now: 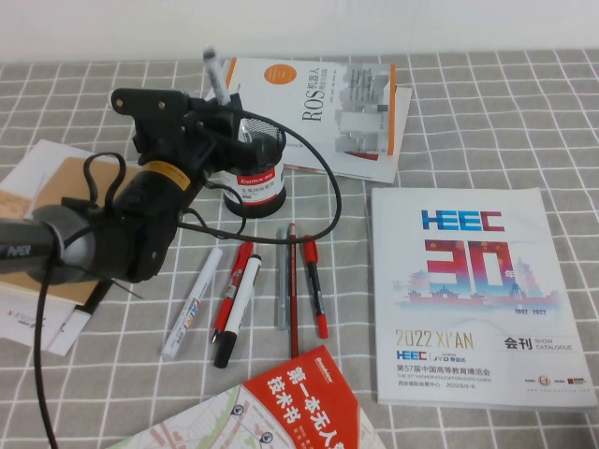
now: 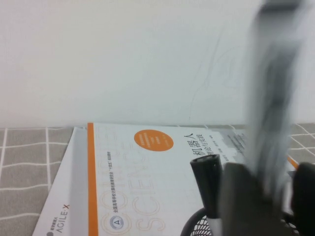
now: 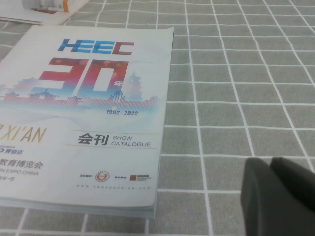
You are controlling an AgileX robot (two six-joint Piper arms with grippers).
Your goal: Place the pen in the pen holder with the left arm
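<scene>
My left gripper (image 1: 223,117) hovers over the black mesh pen holder (image 1: 255,173), which has a red and white label band. It is opening around the pen (image 1: 216,77), a white-barrelled marker with a black end that stands nearly upright above the holder's mouth. In the left wrist view the pen (image 2: 273,98) is a blurred streak between the fingers (image 2: 243,201), just above the holder's rim (image 2: 194,226). Another black-capped marker (image 2: 207,179) stands inside the holder. My right gripper (image 3: 275,196) is shut and empty, low over the cloth beside the HEEC catalogue.
On the checked cloth in front of the holder lie a white marker with coloured print (image 1: 192,301), a black-capped white marker (image 1: 236,304), a grey pen (image 1: 280,278) and slim red pens (image 1: 314,286). A ROS book (image 1: 328,112), the HEEC catalogue (image 1: 473,299), a red booklet (image 1: 299,402) and papers (image 1: 37,187) surround them.
</scene>
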